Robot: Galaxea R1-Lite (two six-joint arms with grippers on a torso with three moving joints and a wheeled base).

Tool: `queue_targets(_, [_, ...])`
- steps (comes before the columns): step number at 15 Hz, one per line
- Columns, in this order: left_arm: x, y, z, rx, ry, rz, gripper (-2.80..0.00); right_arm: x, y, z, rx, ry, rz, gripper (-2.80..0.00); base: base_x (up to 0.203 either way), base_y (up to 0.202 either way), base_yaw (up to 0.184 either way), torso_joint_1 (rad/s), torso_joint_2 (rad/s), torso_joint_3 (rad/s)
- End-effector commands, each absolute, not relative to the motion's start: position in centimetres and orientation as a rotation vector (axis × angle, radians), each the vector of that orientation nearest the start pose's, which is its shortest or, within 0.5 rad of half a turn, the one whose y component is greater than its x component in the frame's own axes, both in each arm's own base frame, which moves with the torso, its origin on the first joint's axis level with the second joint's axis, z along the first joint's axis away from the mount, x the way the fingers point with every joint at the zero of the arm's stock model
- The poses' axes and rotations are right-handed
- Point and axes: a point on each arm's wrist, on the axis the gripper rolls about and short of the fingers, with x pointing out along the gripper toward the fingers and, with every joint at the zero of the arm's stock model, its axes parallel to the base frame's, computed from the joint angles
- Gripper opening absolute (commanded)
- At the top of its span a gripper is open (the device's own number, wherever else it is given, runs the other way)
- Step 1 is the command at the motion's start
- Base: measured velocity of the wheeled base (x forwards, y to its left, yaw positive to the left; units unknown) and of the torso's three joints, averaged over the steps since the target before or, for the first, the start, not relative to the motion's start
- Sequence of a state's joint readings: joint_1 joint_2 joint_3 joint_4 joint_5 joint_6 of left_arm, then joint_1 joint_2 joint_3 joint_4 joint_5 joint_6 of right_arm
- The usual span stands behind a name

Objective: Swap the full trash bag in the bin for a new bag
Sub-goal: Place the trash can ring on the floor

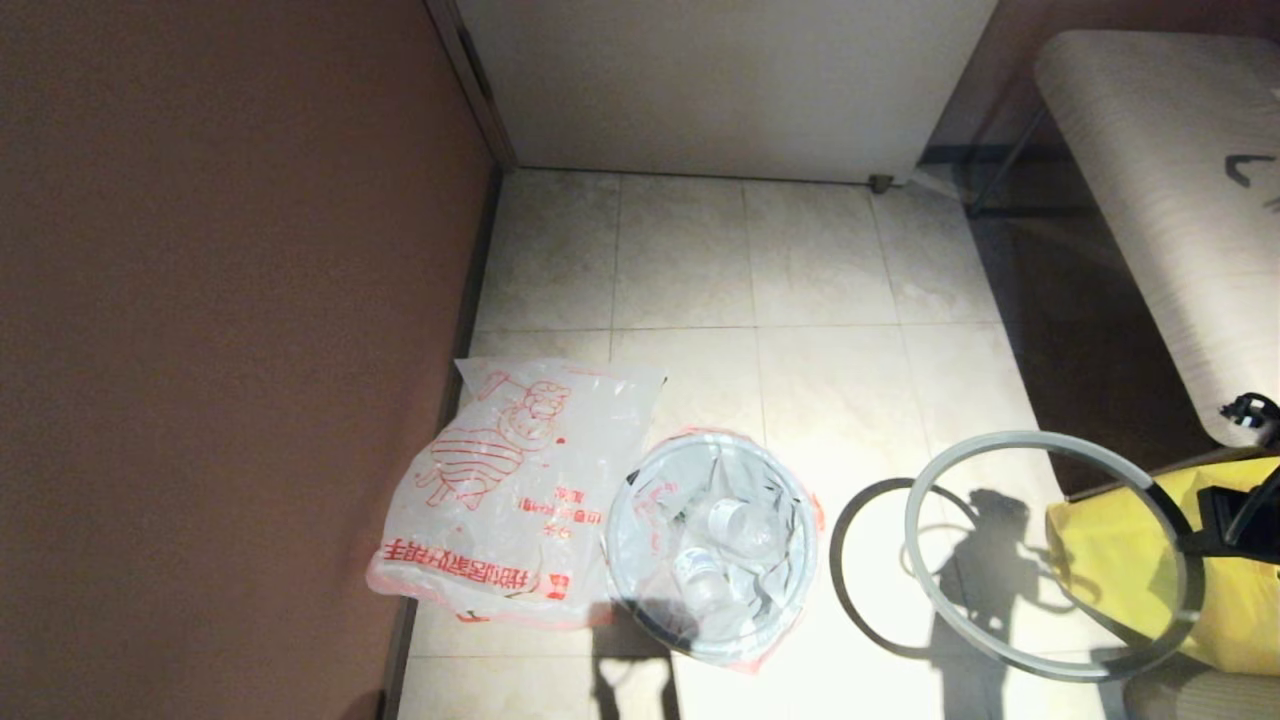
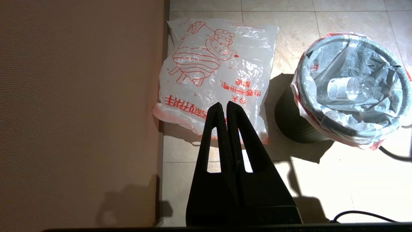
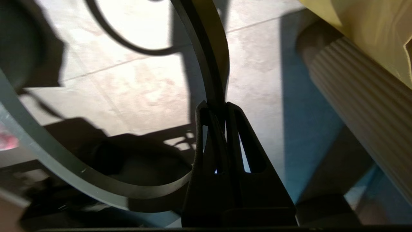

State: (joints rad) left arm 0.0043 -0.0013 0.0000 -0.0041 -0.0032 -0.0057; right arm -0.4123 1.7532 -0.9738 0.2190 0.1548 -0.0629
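The small black bin (image 2: pixel 294 124) stands on the tiled floor. The full trash bag (image 1: pixel 650 510) lines it, folded out over the rim, with clear bottles (image 1: pixel 735 520) inside. To the bin's left, against the brown wall, the new bag (image 1: pixel 510 480) lies flat with its red cartoon print up. My left gripper (image 2: pixel 224 104) hovers shut and empty above the new bag's (image 2: pixel 215 74) near edge. Right of the bin, my right gripper (image 1: pixel 1200 530) is shut on the thin grey hoop (image 1: pixel 1020 439) and holds it above the floor. The right wrist view shows the hoop (image 3: pixel 212 64) pinched between that gripper's (image 3: pixel 216 104) fingers.
A big yellow bag (image 1: pixel 1120 550) sits at the right, partly behind the hoop. A beige ribbed cylinder (image 3: pixel 360 96) lies beside it. A padded bench (image 1: pixel 1170 200) stands at the back right, a white door (image 1: pixel 720 80) at the back, and a brown wall (image 1: pixel 200 350) runs along the left.
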Motion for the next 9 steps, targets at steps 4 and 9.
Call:
queue_targets(4, [-2.3, 0.0, 7.6, -0.006, -0.006, 0.002, -2.80, 30.2, -10.6, 3.3, 0.069, 0.967, -0.270, -2.80, 0.000, 0.000, 0.000, 0.000, 0.00, 0.000])
queue_targets(9, [-2.3, 0.0, 7.6, -0.006, -0.006, 0.002, -2.80, 35.1, -7.6, -2.9, -0.085, 0.930, -0.295, -2.80, 0.000, 0.000, 0.000, 0.000, 0.00, 0.000])
